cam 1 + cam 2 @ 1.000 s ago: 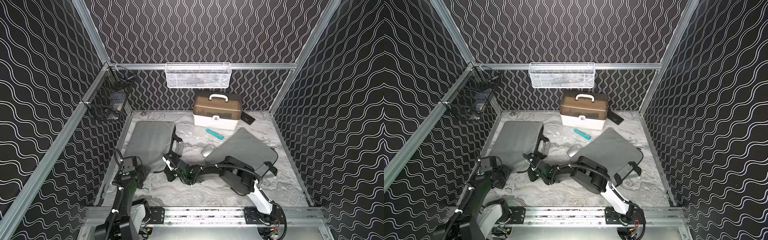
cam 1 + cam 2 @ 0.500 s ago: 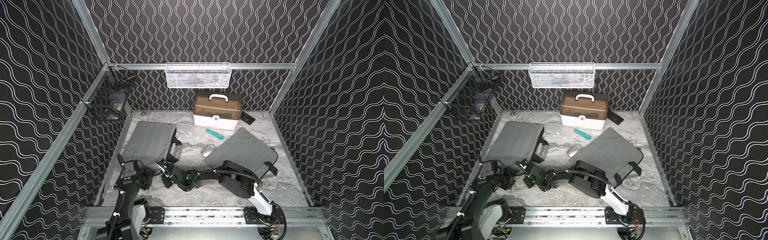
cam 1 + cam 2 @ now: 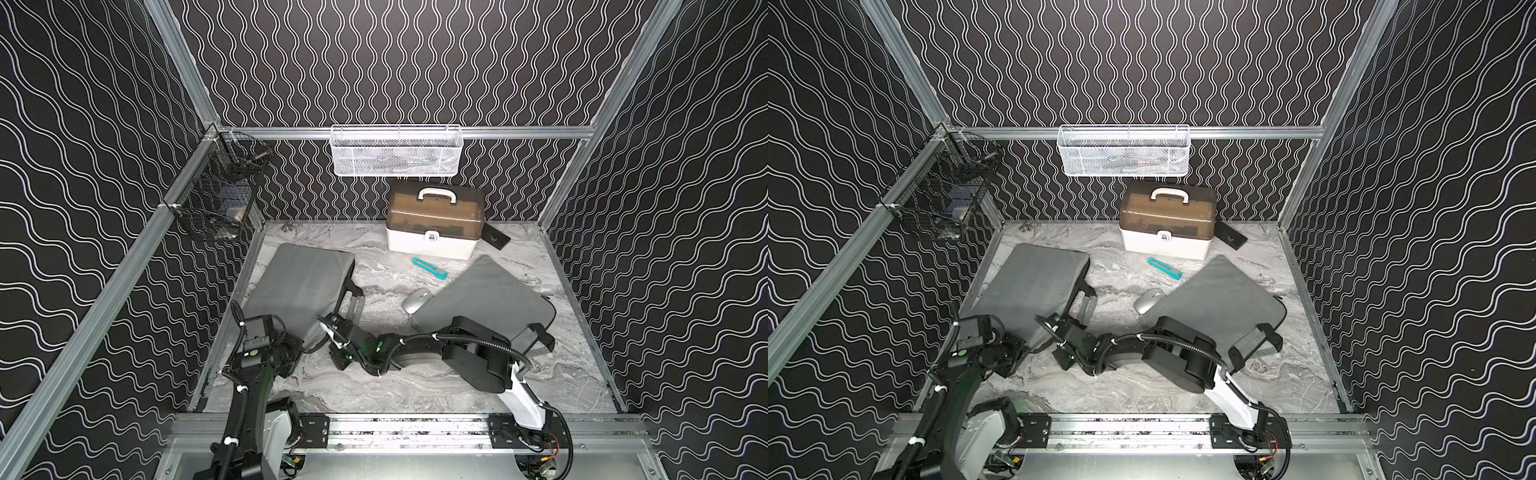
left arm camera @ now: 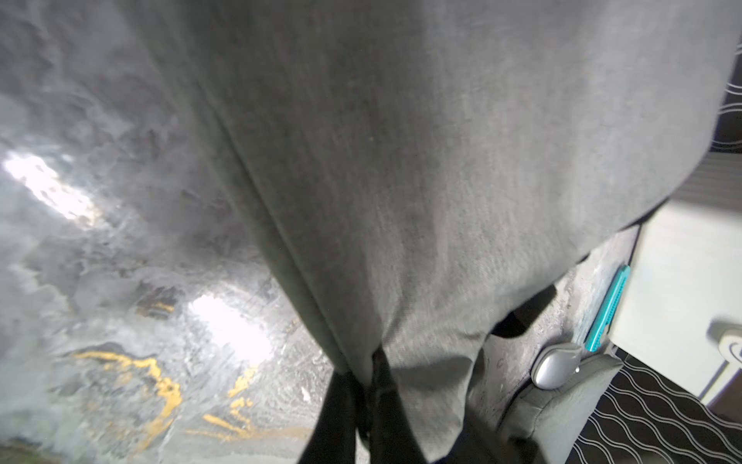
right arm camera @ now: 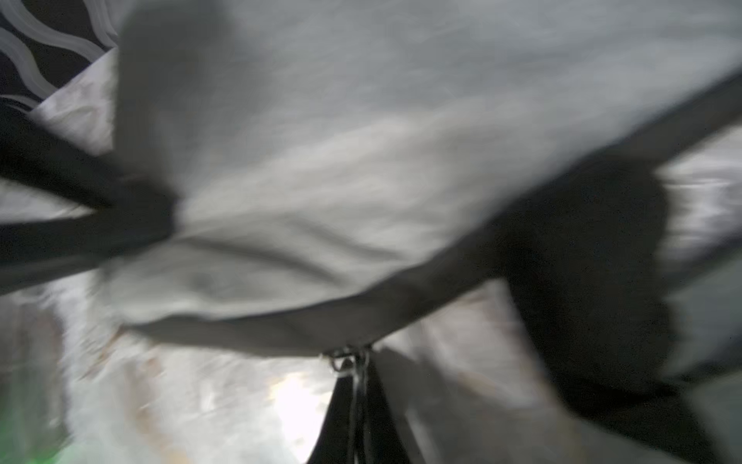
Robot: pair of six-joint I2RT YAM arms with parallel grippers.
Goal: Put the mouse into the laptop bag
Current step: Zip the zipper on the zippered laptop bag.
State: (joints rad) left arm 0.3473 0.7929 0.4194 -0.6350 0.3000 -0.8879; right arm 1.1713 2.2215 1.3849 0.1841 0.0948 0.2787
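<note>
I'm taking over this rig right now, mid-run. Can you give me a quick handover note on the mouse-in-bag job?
Left tool: shut on the near edge of the left bag.
Right tool: shut, apparently on that bag's zip pull.
Mouse: on the table, untouched, beside the right bag.
Done: bag gripped.
To do: unzip, pick the mouse, put it in.

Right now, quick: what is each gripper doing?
Left gripper: closed on the bag edge.
Right gripper: closed, apparently on the bag's zipper pull; view is blurred.
</note>
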